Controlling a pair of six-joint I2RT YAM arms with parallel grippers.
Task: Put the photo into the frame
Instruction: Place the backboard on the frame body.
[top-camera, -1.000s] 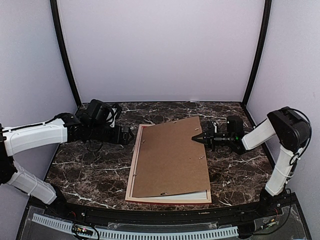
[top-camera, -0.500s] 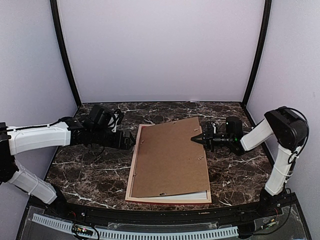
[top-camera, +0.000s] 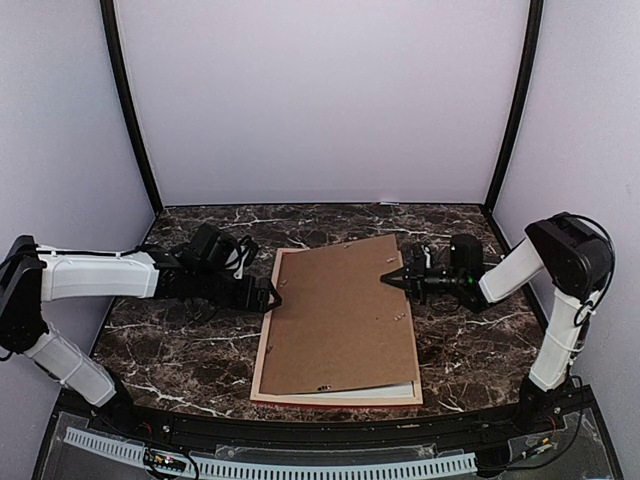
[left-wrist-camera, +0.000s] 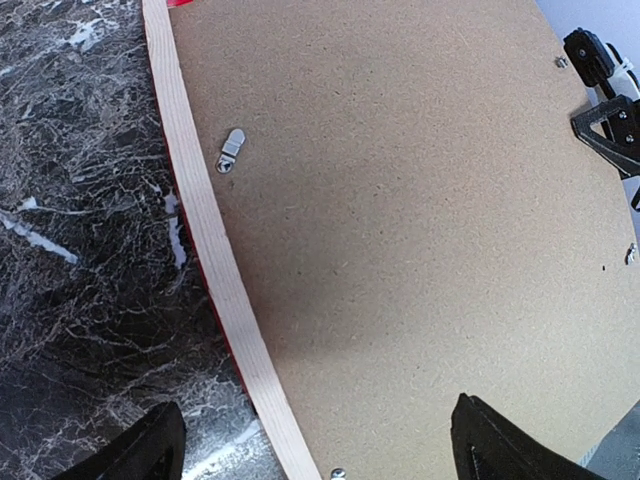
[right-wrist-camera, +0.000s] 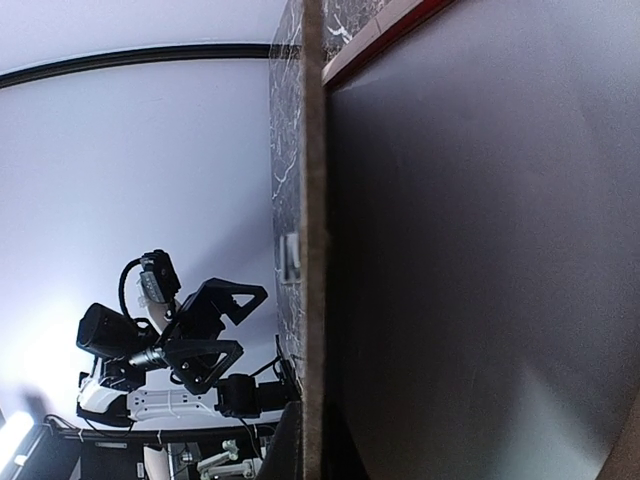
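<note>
The left fingers (top-camera: 266, 294) are spread wide and hold nothing. They reach in low over the dark marbled worktop (top-camera: 170, 350), their tips right at the left rail of the frame (top-camera: 261, 352). In the left wrist view one finger (left-wrist-camera: 135, 455) hangs over the worktop outside that rail and the other (left-wrist-camera: 500, 450) over the brown board inside it, so the rail runs between them. Whether either tip touches cannot be told.

The frame lies flat on the worktop, back side up, between the two sets of fingers, its pale wood rail (left-wrist-camera: 215, 270) showing with a sliver of red along the outer edge. The brown backing board (top-camera: 340, 320) covers most of it. A small metal turn clip (left-wrist-camera: 231, 150) sits on the board just inside the rail, ahead of the left fingers. The board sits askew, its far right corner overhanging the frame's rail. At the near edge a white sheet (top-camera: 375, 391) peeps out from under the board. The photo cannot be made out beneath the board.

The right fingers (top-camera: 392, 280) are pressed together, pinching the right edge of the backing board. In the right wrist view the board's thin edge (right-wrist-camera: 313, 250) runs straight out from between them.
</note>
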